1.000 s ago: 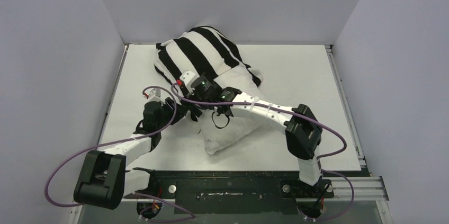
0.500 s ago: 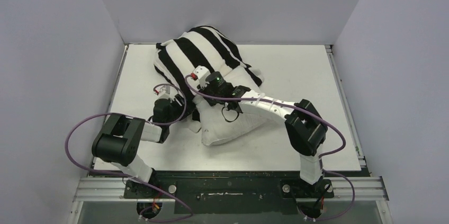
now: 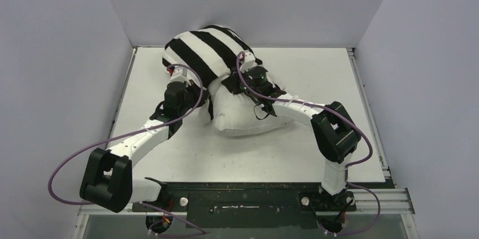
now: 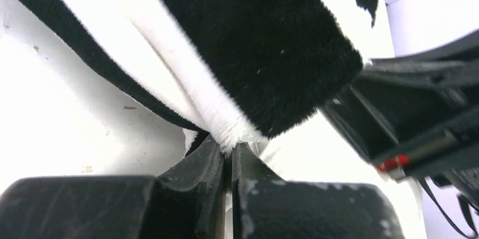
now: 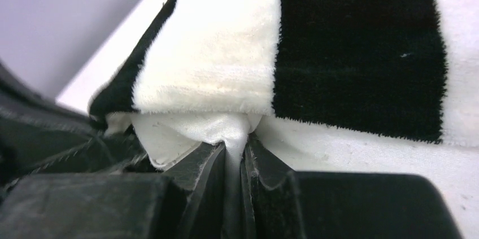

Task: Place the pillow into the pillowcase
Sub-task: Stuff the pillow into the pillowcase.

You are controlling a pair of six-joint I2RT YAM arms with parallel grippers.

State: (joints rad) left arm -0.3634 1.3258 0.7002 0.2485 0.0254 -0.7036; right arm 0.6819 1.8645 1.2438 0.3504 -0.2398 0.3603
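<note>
We find the left tool (image 3: pixel 172 79) clenched on the pillowcase (image 3: pixel 203 52). In the left wrist view its fingers (image 4: pixel 203 165) are pressed together on the white edge of the striped cloth, which rises up and away from the tips. The right tool (image 3: pixel 242 81) is likewise clenched. In the right wrist view its fingers (image 5: pixel 206 165) pinch a fold of smooth white fabric directly under the striped hem, and we take this to be the pillow's own fabric. The striped cloth lies just beyond and above the fingertips.

In the top view the pillowcase is bunched beyond both tools, toward the far side of the desk (image 3: pixel 316 75), with its open edge spanning from one tool to the other. The pillow (image 3: pixel 243 117) lies on the desk between the two tools and on their near side. Its far end passes under the hem at the tools, and its near part is uncovered. We cannot tell how far inside it reaches.
</note>
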